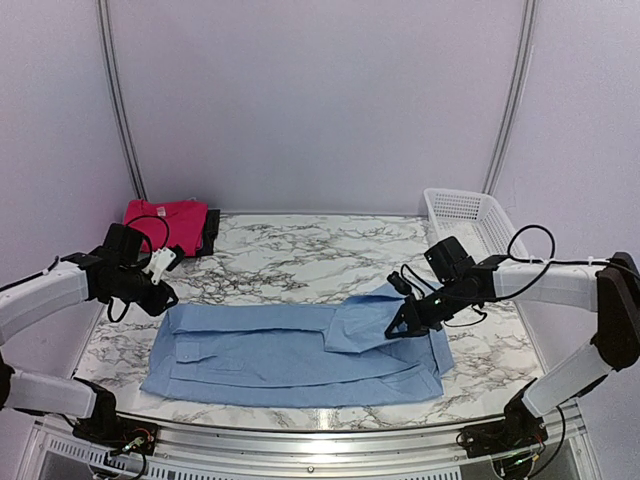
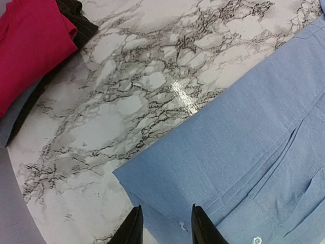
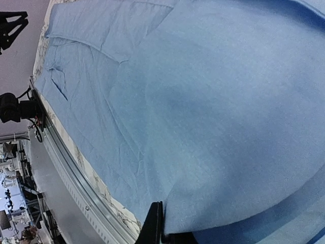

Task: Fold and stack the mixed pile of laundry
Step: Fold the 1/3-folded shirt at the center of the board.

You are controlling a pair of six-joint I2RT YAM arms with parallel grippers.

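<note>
"Two grippers; where was the light blue shirt (image 1: pixel 280 355) relative to them?"
"Under both. The left gripper (image 2: pixel 165 230) hung over its left edge near a corner, jaws partly apart, holding nothing. The right gripper (image 1: pixel 402 322) was pinched closed on a lifted fold."
"And around them?"
"A marble table (image 1: pixel 300 255), pale walls. Beyond the left gripper, a pink-red T-shirt (image 1: pixel 160 220) lay on a dark garment (image 1: pixel 211 230). Only the top view showed the white basket (image 1: pixel 465 212), beyond the right gripper."
</note>
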